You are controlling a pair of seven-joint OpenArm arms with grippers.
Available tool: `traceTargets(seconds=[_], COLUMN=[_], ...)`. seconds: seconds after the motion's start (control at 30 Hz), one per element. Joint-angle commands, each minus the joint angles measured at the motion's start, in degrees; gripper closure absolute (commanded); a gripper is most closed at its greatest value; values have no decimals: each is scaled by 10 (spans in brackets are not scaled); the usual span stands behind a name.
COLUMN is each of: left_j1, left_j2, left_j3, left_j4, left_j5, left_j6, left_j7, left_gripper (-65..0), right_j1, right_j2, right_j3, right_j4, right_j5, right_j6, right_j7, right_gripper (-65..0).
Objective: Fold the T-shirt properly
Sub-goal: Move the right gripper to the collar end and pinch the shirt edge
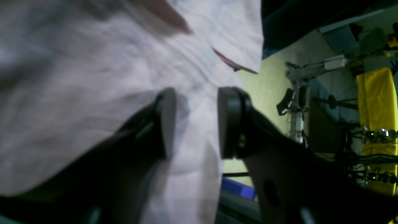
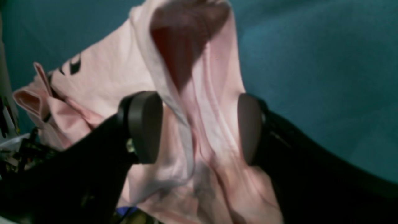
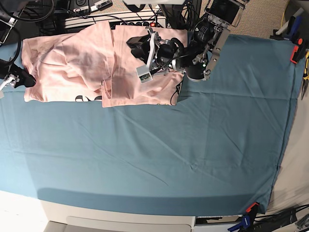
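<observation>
T-shirt (image 3: 72, 65) lies spread and rumpled at the far left corner of the worktop's teal cloth (image 3: 193, 145), partly folded over itself, with a strip of black lettering (image 3: 87, 99) showing along its near hem. Left pincer (image 1: 194, 123) sits over the shirt's right side, jaws apart with pink fabric between the pads; the pads do not press on it, released. Right pincer (image 2: 199, 129) at the shirt's left edge, jaws spread wide, a bunched fold with the hem lying between them, not clamped.
</observation>
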Motion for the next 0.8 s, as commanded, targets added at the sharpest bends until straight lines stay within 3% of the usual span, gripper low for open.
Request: traceTargets(seconds=[0.0,0.23,0.53,0.67,0.77], left_j1=[-6,-6,-6,-6,-6], left_j2=[4,4,4,4,4], left_j3=[-1,-1,-1,-1,-1], left_j4=[10,10,10,10,10], left_j5=[-16,-16,-16,-16,-16], left_j6=[-5,-5,-5,-5,-5], left_j7=[-10,-10,-10,-10,-10], left_gripper=[-242,-242,-242,-241,-241], right_j1=[-2,-2,-2,-2,-2], right_j2=[-9,-23,-5,-2,-1], right_j3=[-3,-3,-2,1,1], right_j4=[-1,-1,36,76,97], right_j5=[-30,-30,-36,-87,-151], right_j6=[-6,-6,-6,-6,-6], right_j7=[-18,-18,-18,-18,12], right_gripper=[-387,-386,-386,-386,-386])
